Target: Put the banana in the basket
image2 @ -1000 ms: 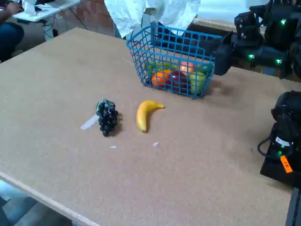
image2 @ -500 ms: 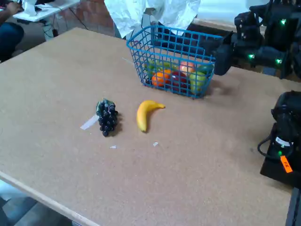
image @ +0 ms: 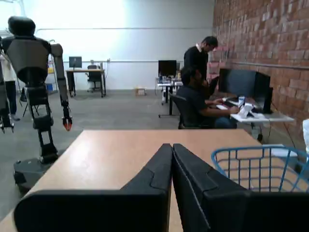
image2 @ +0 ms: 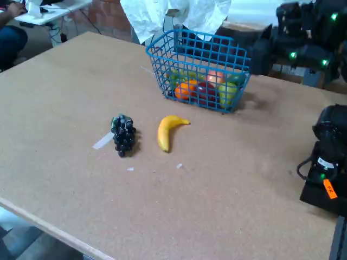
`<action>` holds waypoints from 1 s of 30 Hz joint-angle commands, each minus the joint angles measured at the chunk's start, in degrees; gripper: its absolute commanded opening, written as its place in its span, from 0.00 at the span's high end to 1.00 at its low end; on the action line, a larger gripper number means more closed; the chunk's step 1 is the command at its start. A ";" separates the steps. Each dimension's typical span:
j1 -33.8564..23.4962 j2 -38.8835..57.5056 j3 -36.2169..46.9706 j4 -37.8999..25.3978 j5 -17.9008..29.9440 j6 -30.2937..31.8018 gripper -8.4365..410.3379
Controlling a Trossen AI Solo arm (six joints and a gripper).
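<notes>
While the banana (image2: 167,131) lies flat on the brown counter (image2: 233,200) in the fixed view, its curved body runs roughly front to back with the stem end turned toward the right. It sits well apart from the basket (image2: 198,69), which stands farther back on the counter, and nothing touches it. Just left of the banana rests a dark grape bunch (image2: 123,134), with a pale strip of tape (image2: 102,142) beside that.

The blue wire basket holds several pieces of fruit: an orange one, a red one and green ones show through the mesh. Behind it hangs a crumpled white sheet (image2: 173,16).

At the upper right of the fixed view, the black arm (image2: 301,38) with green lights sits beyond the basket's right end, above the counter's far edge.

From the wrist view, the pincer (image: 172,159) has its two black fingers (image: 149,181) pressed together with only a thin seam between them, holding nothing. The basket rim shows at the lower right of that view, and the counter stretches ahead. Beyond it stand a grey humanoid robot (image: 34,72) at the left and two people (image: 198,92) at a desk by a brick wall.
</notes>
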 commanded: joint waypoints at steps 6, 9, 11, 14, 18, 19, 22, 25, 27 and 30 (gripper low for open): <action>0.02 15.52 16.68 -7.48 -0.02 -3.63 0.98; 0.02 23.63 21.90 -8.15 -0.09 -8.13 0.97; 0.02 28.79 24.87 -8.13 -0.02 -10.32 0.95; -0.07 36.92 29.14 -8.22 -0.02 -11.76 0.89; -0.31 47.63 34.29 -9.05 -0.07 -12.39 0.77; -0.31 50.12 35.34 -9.03 -0.07 -12.33 0.73; -0.57 57.24 38.62 -9.25 0.07 -10.71 0.60; -1.05 62.95 42.07 -11.37 0.59 -7.89 0.49; -1.20 66.14 44.26 -13.51 0.59 -5.33 0.44; -1.22 69.92 47.54 -17.29 0.59 1.75 0.42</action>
